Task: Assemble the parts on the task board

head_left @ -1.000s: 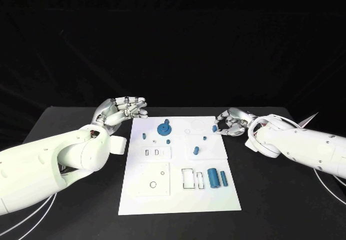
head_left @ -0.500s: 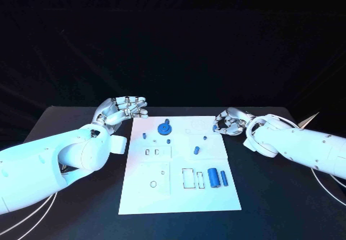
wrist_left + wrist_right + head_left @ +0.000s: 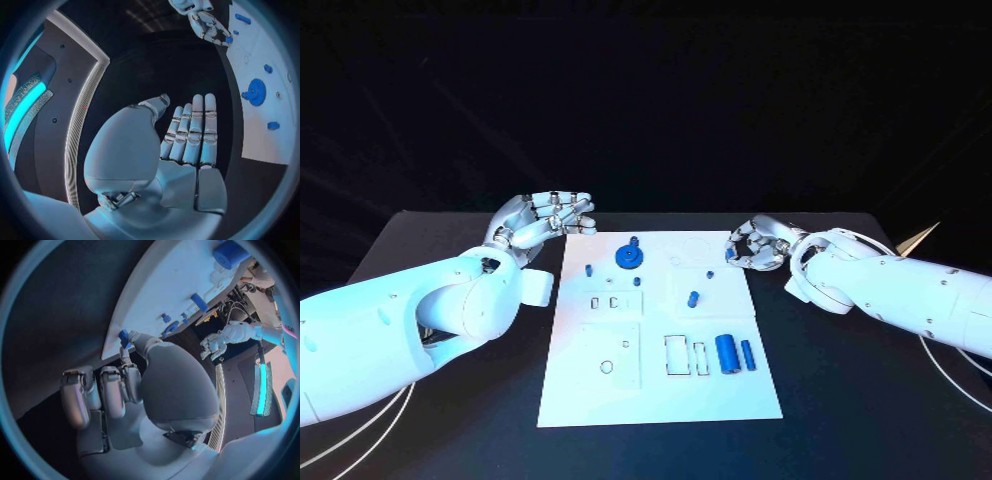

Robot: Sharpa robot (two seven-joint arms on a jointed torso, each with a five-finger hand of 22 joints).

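The small blue peg (image 3: 730, 256) at the right edge of the white board (image 3: 661, 390) looks like a light, stiff plastic piece, smooth enough to slip or twist if squeezed off-centre, so by my reading it is best taken across its sides between thumb and one fingertip, low enough to stay upright. The right hand (image 3: 762, 245) sits just beside that edge with its fingers curled in; in the right wrist view the peg (image 3: 124, 337) shows right at the tip of one finger (image 3: 130, 376) and the thumb, seemingly pinched, though whether the grip is firm I cannot tell. The left hand (image 3: 541, 220) hangs off the board's far left corner, fingers partly bent toward the thumb and close together, holding nothing and touching nothing. The blue gear (image 3: 630, 258) lies flat on the board between the two hands, nearer the left one, with short pegs near it. Two blue cylinders (image 3: 736, 353) lie side by side nearer the robot, well apart from both hands.
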